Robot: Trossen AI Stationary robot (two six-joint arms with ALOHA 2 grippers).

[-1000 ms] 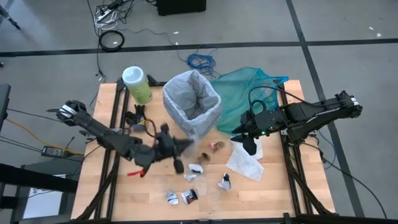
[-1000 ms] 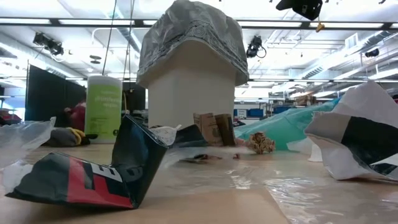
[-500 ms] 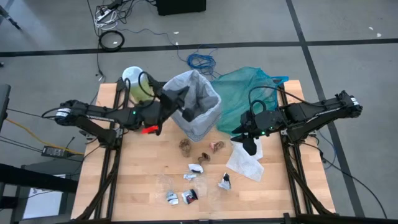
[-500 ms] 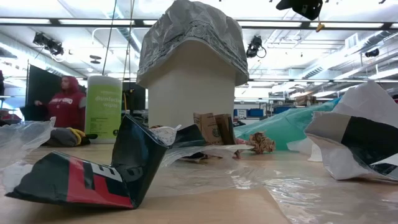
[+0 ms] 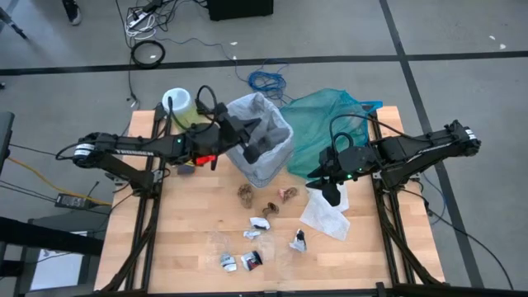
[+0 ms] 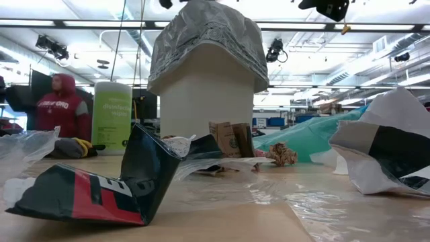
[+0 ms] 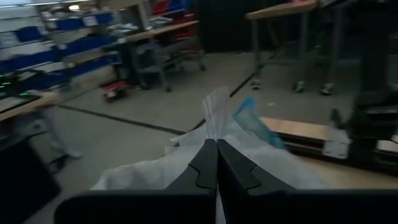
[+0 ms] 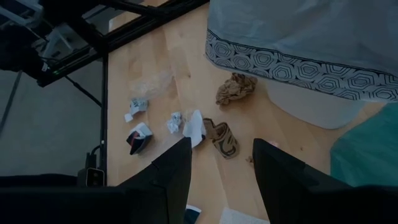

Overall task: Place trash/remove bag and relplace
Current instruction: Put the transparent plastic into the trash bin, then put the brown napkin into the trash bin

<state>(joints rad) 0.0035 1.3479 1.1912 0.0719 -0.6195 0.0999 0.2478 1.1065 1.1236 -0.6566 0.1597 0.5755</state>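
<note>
While the left arm reached in from the frame's left in the high view, its left pincer [image 5: 254, 144] hung over the mouth of the white bin [image 5: 266, 165], fingers pressed together with thin whitish material pinched between their tips. The bag [image 5: 239, 124], grey-white and crinkly, lined that bin in the upper centre of the desk [image 5: 198, 247]. Just right of the bin lay a teal bag [image 5: 330, 115]. The trash [image 5: 264, 223] sat scattered across the desk's middle and lower centre. The right pincer [image 5: 330, 192] hovered right of centre over a white sheet [image 5: 326, 216], fingers parted and holding nothing. A green canister [image 5: 177, 107] stood at the upper left.

At desk level in the low view, the bin [image 6: 205, 94] rose in the centre with the bag [image 6: 205, 37] draped over its rim. A dark red-and-black wrapper [image 6: 101, 188] filled the lower left, and a person in red [image 6: 57, 107] stood far left.

Through the left wrist view, the left pincer [image 7: 217, 158] showed its fingers closed tight together above the bag [image 7: 155, 174].

Through the right wrist view, the right pincer [image 8: 221, 165] stood moderately wide, empty, above scraps of trash [image 8: 221, 137] on the desk [image 8: 186, 62] beside the bin [image 8: 311, 99].
</note>
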